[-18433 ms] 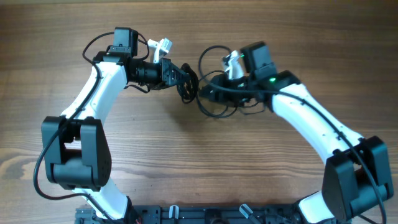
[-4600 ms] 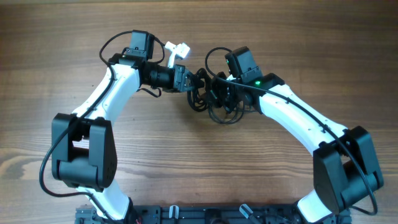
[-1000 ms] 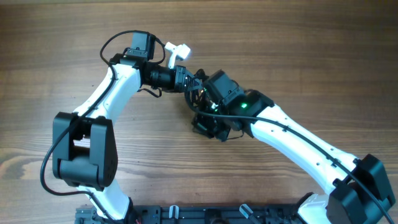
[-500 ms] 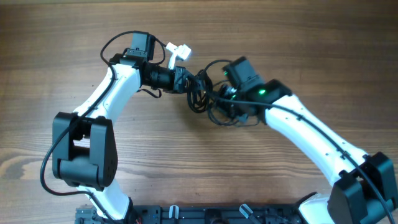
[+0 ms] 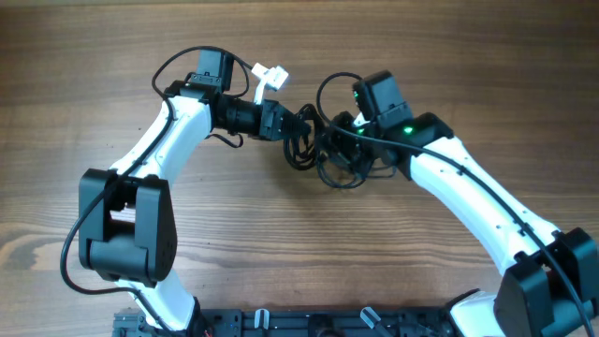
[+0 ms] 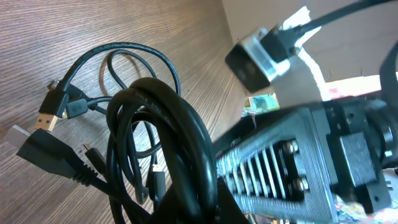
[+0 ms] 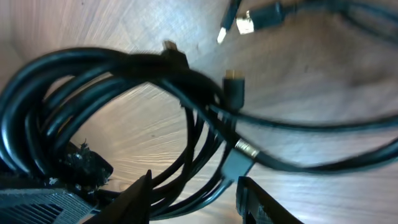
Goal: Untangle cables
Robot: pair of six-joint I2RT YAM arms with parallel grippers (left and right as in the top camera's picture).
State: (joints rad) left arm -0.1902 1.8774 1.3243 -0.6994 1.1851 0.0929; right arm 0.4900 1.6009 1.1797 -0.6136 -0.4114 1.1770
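Thin black flexible cables (image 5: 323,154) bunch in a tangled coil; loose loops and plugs hang above the desk (image 5: 299,262).

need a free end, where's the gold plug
Left wrist view, far left: the gold plug sits left of the coiled cables, above a flat black plug.

Robot lab: wooden table (image 5: 75,56), two arms (image 5: 168,131)

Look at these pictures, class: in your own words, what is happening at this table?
A robot is working on a tangle of black cables over a wooden table. The left tool is shut on the thick coiled part of the bundle, and loose plug ends hang above the wood. The right tool is at the same bundle with its jaws apart, gripping nothing. The cables are not yet separated.
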